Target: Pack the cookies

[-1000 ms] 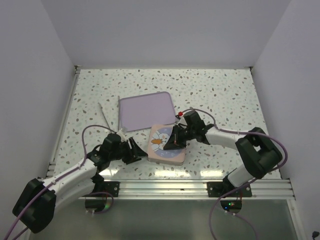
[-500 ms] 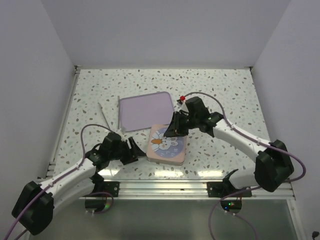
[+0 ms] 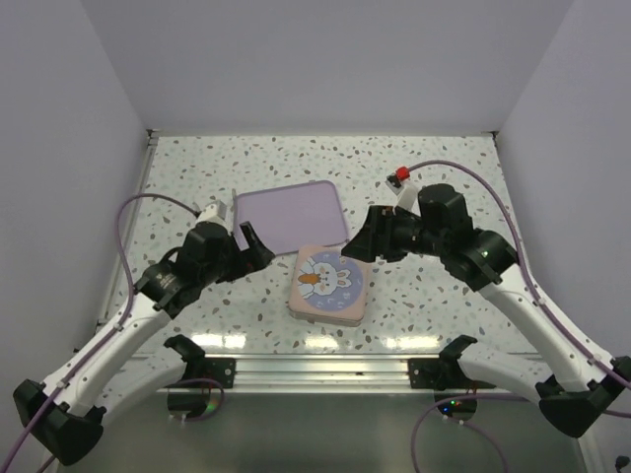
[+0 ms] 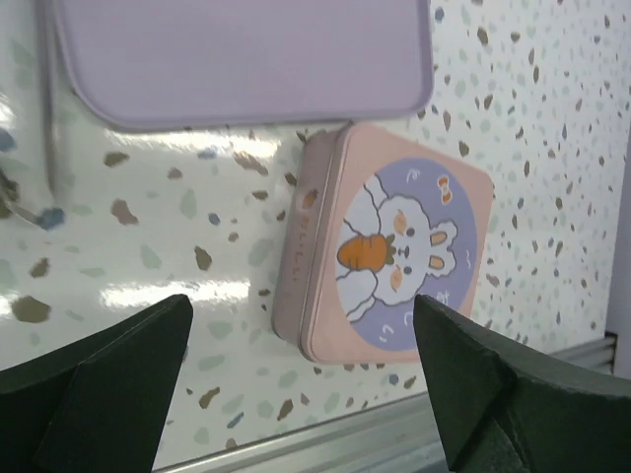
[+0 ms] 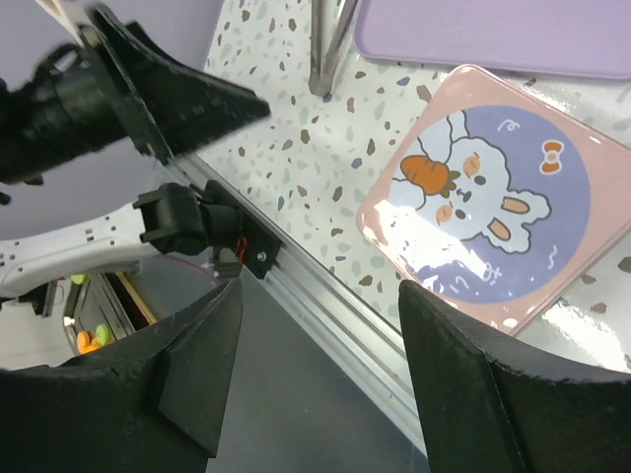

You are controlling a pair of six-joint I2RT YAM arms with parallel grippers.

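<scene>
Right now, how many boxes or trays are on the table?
2: a closed pink rabbit tin near the front edge, and a lilac tray just behind it. The tin's contents are hidden.

Lab test cell — white walls [image 3: 325,59], speckled table [image 3: 444,168].

The left gripper [image 3: 254,243] has been pulled away from the left side of the pink tin [image 3: 330,288]. It has been lifted toward the middle left of the frame, beside the purple tray [image 3: 289,215], and its jaws have been opened wide. The right gripper [image 3: 361,243] has been lifted off the tin's top and moved right, with its jaws opened too.
</scene>
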